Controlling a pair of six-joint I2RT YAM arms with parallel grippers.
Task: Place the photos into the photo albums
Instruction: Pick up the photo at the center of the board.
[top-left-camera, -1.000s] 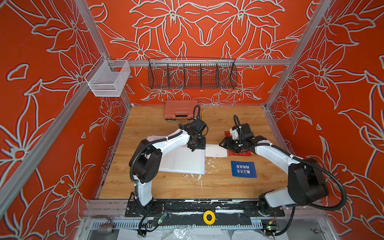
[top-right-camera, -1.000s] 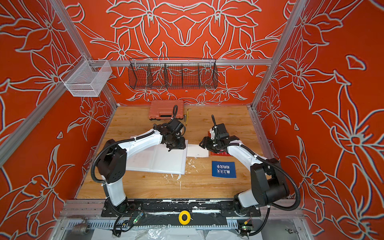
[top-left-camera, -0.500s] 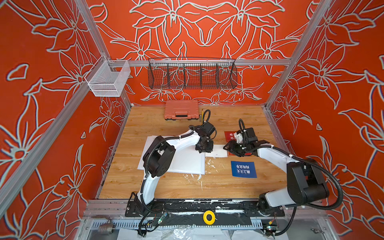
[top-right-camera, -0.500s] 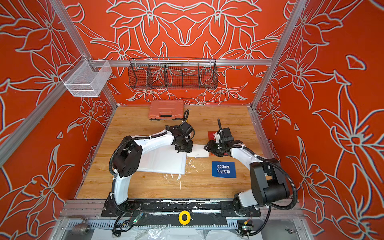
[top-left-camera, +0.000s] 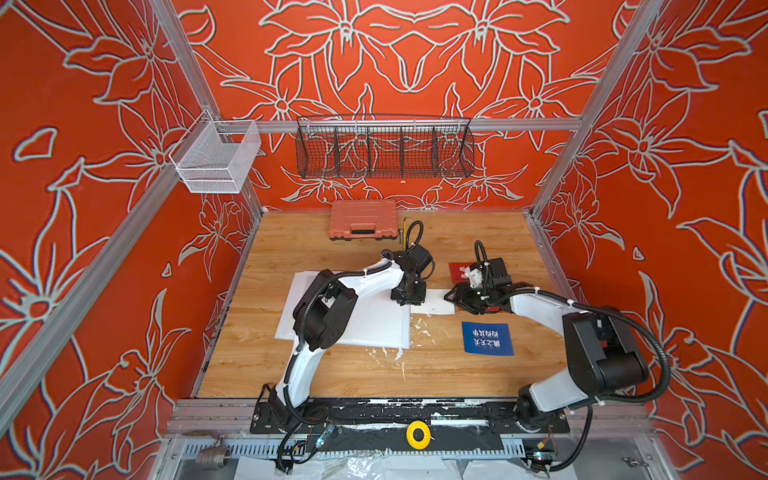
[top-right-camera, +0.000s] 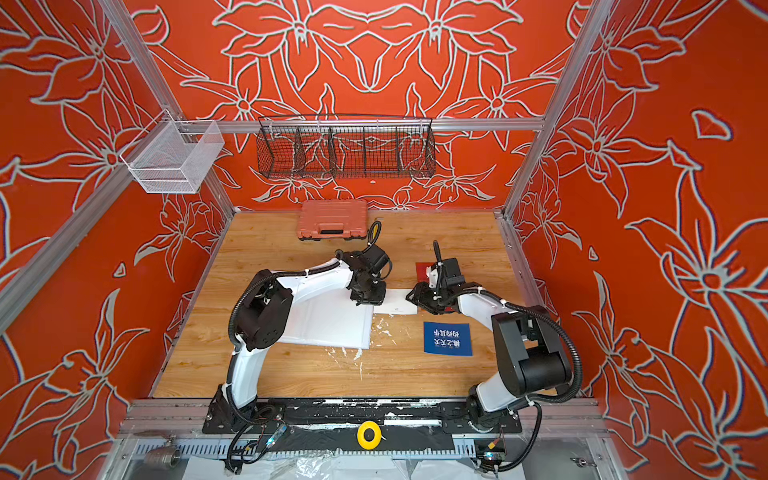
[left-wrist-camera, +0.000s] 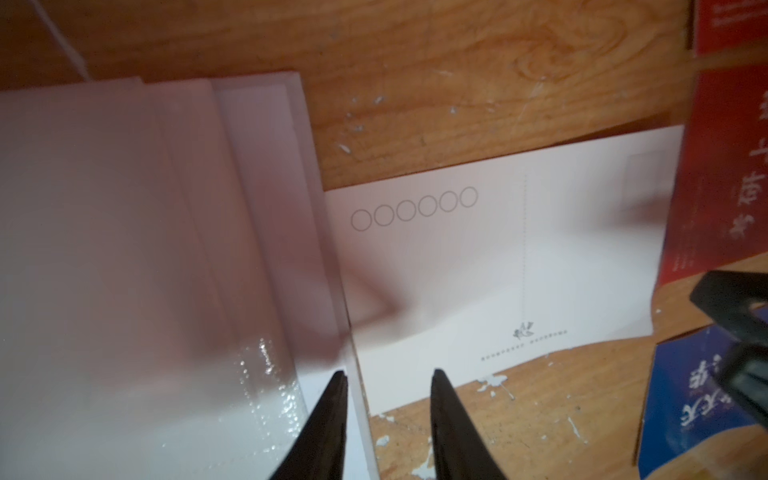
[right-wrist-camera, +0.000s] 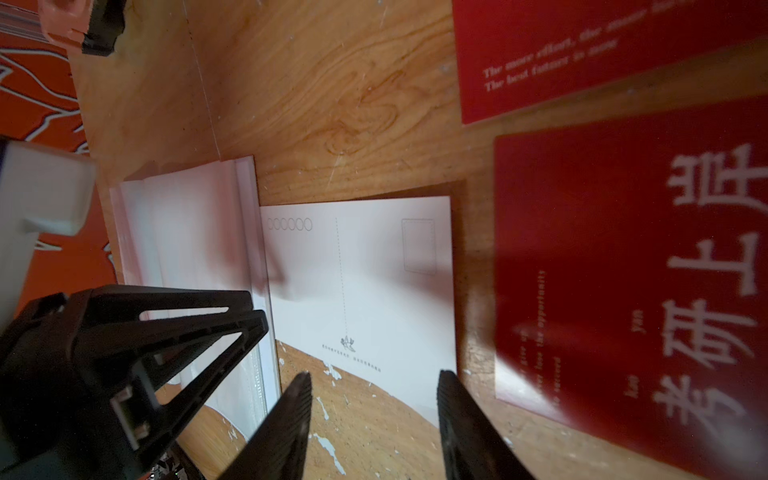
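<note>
A white postcard-back photo (left-wrist-camera: 498, 257), matte, printed with a row of small circles and a dotted divider, lies flat on the tabletop (top-left-camera: 311, 249). Its short edge meets the edge of the open photo album (top-left-camera: 374, 328), whose white pages carry glossy clear sleeves. Whether the card has gone under the sleeve cannot be told.

The left end effector (left-wrist-camera: 388, 374) stands over that seam, its dark tapered fingers a narrow gap apart with the sleeve's edge between them, not pinched. The right end effector (right-wrist-camera: 376, 376) hangs over the card's opposite end with its ribbed fingers spread wide and nothing between them.

Just beside the card lie a red photo with large white characters (right-wrist-camera: 644, 291), a second red photo with lines of white English text (right-wrist-camera: 582, 50), and a blue photo with white characters (top-left-camera: 487, 338).

The tabletop is wood-grain laminate with a warm sheen, flecked with white scuffs (top-left-camera: 390, 353). An orange-pink plastic case (top-left-camera: 363, 219) sits at its far edge. Orange-red walls (top-left-camera: 395, 62) with white outlined flowers enclose it. On their aluminium rails hang a black wire basket (top-left-camera: 384, 149) and a white mesh basket (top-left-camera: 216, 160).
</note>
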